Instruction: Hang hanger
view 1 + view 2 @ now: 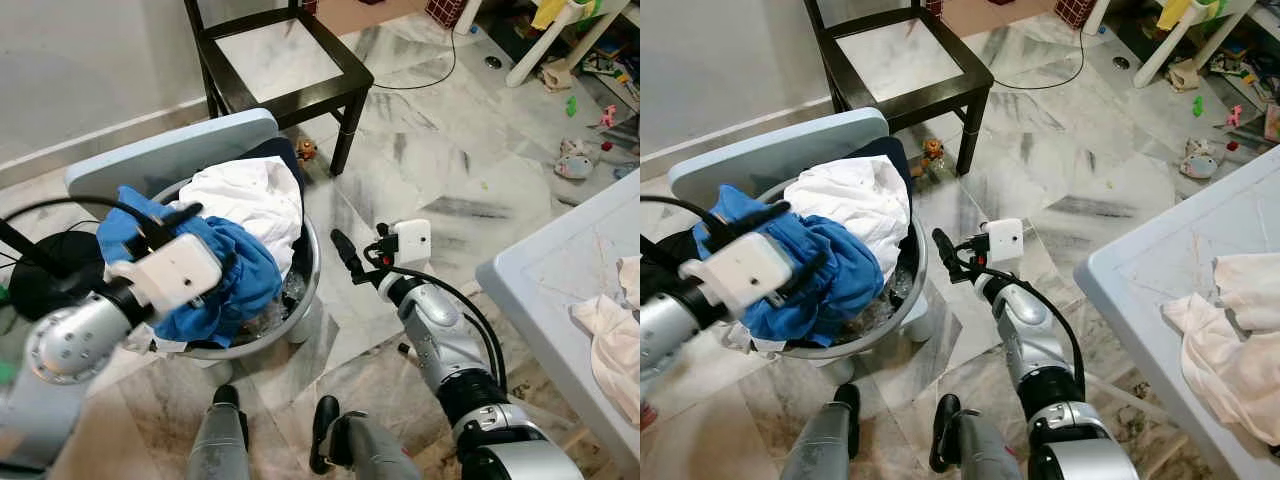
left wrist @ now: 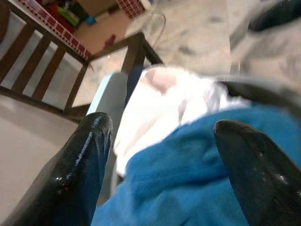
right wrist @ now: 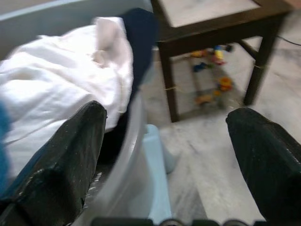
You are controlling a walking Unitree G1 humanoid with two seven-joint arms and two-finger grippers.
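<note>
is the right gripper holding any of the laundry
No, the right gripper is open and empty, beside the basin of laundry, with bare floor between its fingers.

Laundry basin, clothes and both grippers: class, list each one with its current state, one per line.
laundry basin: upright on a light-blue chair, heaped full of clothes
blue garment: crumpled on top of the heap
white garment: crumpled beside the blue one
left gripper: open, just above the blue garment
right gripper: open, beside the basin's rim, holding nothing
pale cloth: bunched on the light table

Right gripper [image 3: 167,155]: I see its black fingers spread wide.
Round grey laundry basket [image 3: 134,141]: holds white cloth [image 3: 56,80].
Dark wooden chair [image 3: 211,28]: behind, on marble floor [image 3: 207,155].
</note>
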